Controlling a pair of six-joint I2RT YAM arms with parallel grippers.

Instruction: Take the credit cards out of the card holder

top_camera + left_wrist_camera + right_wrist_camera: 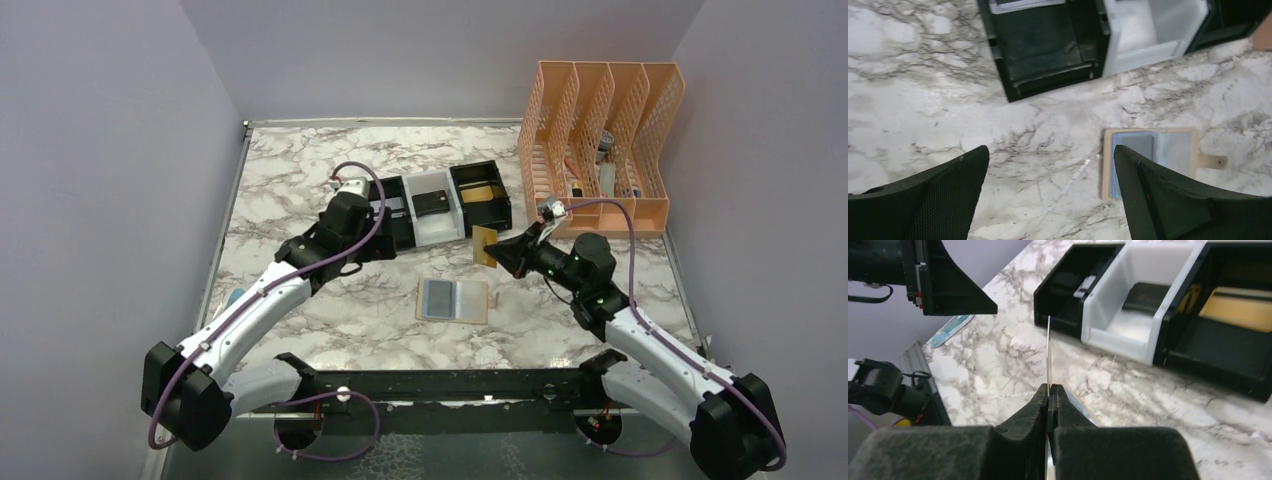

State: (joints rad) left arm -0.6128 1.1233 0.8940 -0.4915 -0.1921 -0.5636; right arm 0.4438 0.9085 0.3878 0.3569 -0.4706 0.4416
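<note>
The tan card holder (452,300) lies open and flat on the marble table, a dark grey credit card (437,298) in its left clear pocket. The left wrist view shows the card holder (1108,165) below and to the right of my left gripper (1050,152). The left gripper (380,240) hangs open and empty over bare marble beside the black bin. My right gripper (497,252) is shut on a gold credit card (485,246), held on edge above the table just in front of the right-hand black bin. In the right wrist view that gold card (1048,350) rises edge-on from the pinched right gripper (1050,387).
Three small bins stand in a row behind the holder: a black bin (395,215), a white bin (432,225) with a dark card, and a black bin (480,195) with a gold card. A peach mesh organizer (600,140) fills the back right. A bluish object (232,296) lies at the left edge.
</note>
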